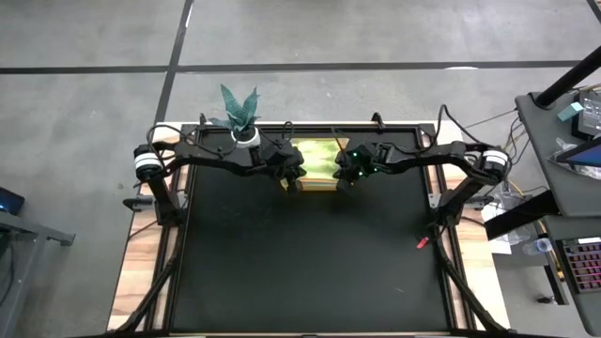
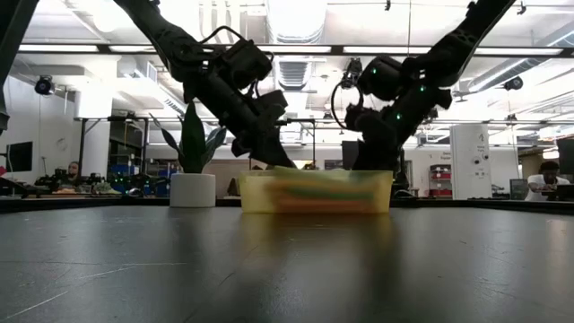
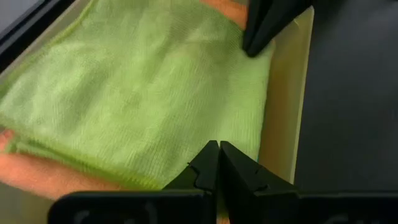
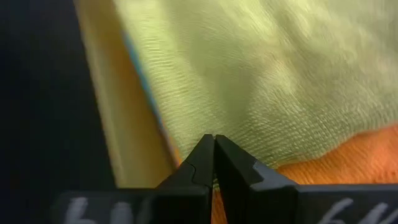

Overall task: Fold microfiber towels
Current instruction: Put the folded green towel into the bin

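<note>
A translucent yellow-green bin (image 1: pixel 319 185) stands at the table's far middle. In it a lime green towel (image 3: pixel 143 93) lies on top of an orange towel (image 4: pixel 348 162), and a teal edge (image 4: pixel 140 74) shows along the bin's wall (image 4: pixel 118 124). My left gripper (image 3: pixel 218 146) is shut, slanting down over the green towel's edge near the bin's wall (image 3: pixel 286 112). My right gripper (image 4: pixel 214 138) is shut too, slanting down over the green towel's opposite side. In the high view both grippers (image 1: pixel 293 176) (image 1: pixel 344 176) meet over the bin from left and right. My left gripper has its shut tips just over the lime green towel's edge (image 3: pixel 205 134), coming from the table's left and slanting down; I cannot tell if they touch it. My right gripper has its shut tips over the green towel's edge (image 4: pixel 217 124) beside the orange one; I cannot tell if they touch.
A potted plant (image 1: pixel 241 117) stands at the far edge, left of the bin. A small red object (image 1: pixel 423 242) lies near the table's right edge. The black table top (image 1: pixel 310 263) stretches toward the near edge. People sit in the room beyond (image 2: pixel 547 179).
</note>
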`<state>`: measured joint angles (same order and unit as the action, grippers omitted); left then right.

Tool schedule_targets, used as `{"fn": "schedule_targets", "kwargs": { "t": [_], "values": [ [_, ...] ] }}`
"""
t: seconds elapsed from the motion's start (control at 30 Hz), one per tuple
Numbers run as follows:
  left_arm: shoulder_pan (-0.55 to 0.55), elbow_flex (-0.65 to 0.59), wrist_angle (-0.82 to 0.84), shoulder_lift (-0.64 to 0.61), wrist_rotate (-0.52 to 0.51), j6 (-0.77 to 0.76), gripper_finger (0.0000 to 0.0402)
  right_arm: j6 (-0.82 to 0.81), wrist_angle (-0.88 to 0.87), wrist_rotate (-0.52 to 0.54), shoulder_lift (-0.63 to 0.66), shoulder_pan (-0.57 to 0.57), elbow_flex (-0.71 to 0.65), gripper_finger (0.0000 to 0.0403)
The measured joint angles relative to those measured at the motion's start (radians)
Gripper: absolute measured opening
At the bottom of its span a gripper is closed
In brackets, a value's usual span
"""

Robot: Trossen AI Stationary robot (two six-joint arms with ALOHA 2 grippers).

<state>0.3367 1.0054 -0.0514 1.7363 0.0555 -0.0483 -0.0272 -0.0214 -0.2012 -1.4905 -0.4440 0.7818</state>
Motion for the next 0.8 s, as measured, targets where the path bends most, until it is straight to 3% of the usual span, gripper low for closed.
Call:
{"fn": "schedule_targets", "kwargs": {
  "t": [0.43, 0.63, 0.8],
  "values": [
    [-0.001, 0.005, 0.041, -0.007, -0.001, -0.024, 0.0000, 0.001, -0.030, 0.021, 0.057, -0.030, 0.020, 0.0008],
    [0.011, 0.034, -0.031, -0.018, -0.011, 0.015, 0.0000, 0.013, -0.006, 0.067, 0.054, -0.061, 0.073, 0.0008],
    [0.035, 0.034, -0.074, 0.013, -0.092, 0.028, 0.0000, 0.011, 0.067, 0.077, -0.009, -0.089, 0.080, 0.0008]
  ]
}}
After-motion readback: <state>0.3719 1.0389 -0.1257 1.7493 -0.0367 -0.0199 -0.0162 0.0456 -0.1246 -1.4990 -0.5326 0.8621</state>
